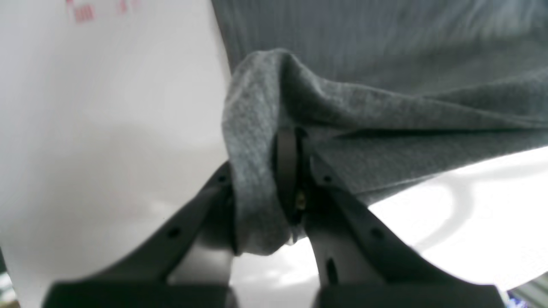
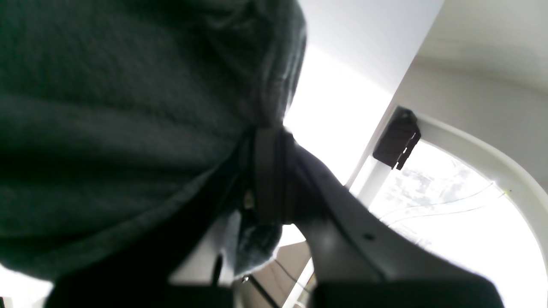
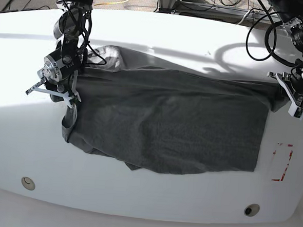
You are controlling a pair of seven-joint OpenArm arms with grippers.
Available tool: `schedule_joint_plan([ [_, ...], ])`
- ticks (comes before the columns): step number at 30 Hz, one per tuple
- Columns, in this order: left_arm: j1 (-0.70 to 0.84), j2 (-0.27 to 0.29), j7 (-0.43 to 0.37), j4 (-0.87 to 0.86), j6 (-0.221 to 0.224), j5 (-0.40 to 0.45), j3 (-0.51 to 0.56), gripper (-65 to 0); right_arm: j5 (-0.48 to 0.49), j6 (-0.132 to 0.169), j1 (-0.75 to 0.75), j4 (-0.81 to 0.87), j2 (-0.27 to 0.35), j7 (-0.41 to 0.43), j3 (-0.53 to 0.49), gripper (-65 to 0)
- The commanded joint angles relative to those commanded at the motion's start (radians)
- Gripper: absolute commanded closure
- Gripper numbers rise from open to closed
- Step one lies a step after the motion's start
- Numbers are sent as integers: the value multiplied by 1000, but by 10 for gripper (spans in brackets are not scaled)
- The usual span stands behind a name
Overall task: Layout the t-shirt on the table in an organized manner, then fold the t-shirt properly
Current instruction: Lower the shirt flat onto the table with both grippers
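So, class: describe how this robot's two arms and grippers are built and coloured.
Both grippers have matte black, tapering fingers with small round screw holes. From the base view, the left gripper and right gripper show white and silver metal parts, with looping black cables along the dark arms.

The soft knit t-shirt point(image 3: 166, 127) is plain dark heather-grey, without print. The glossy tabletop point(image 3: 161, 37) is white, bearing a red tape rectangle point(image 3: 281, 162).

Cables point(image 3: 220, 2) on floor behind

We've got a glossy white table point(image 3: 161, 42) here, grey t-shirt point(image 3: 166, 127) spread across it between both claws, red-tape rectangle point(image 3: 281, 162) just below the left claw point(image 3: 291, 96).
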Motion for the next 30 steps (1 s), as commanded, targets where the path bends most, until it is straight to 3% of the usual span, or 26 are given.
schedule_joint_plan([
  [10, 158, 3, -3, -3, 0, 3, -15, -8, 0, 0, -130, -6, -78, 44, 3, 0],
  [30, 192, 0, -3, -3, 0, 5, -21, -8, 9, 0, -153, -8, -80, 45, 75, 0],
])
